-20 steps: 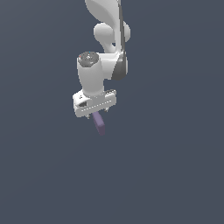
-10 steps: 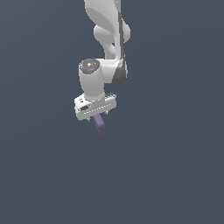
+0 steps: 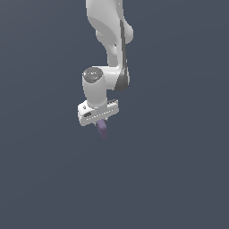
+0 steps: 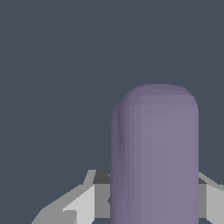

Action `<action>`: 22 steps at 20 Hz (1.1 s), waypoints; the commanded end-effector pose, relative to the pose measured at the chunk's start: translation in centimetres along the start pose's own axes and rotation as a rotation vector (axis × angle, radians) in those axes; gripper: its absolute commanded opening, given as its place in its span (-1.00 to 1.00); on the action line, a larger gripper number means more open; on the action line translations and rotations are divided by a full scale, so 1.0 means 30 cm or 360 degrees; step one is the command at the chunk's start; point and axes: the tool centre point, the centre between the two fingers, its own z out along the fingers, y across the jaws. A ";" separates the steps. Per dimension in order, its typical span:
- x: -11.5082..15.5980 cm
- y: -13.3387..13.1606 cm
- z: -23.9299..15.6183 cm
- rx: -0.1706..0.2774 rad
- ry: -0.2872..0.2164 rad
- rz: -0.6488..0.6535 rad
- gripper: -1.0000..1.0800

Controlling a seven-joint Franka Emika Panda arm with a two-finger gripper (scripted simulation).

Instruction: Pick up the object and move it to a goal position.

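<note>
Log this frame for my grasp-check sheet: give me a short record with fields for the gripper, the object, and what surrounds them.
gripper: white gripper pointing down, shut on the purple block
object: purple block, standing on the ground below the gripper in the exterior view; in the wrist view it fills the space between the fingers
object shape: flat, rounded corners, narrower than the gripper
support: block still rests on the ground
surroundings: plain dark grey background; no table edge visible
goal marker: none visible in either view

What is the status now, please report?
Gripper shut on the purple block. Block is below the white hand, still on the ground. Nothing in the way in either view.
</note>
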 end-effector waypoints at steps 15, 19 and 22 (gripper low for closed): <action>0.012 -0.026 -0.031 -0.0001 0.0001 -0.0001 -1.00; 0.032 -0.074 -0.090 -0.0002 0.0001 -0.0002 -1.00; 0.054 -0.126 -0.153 -0.0003 0.0000 -0.0002 -1.00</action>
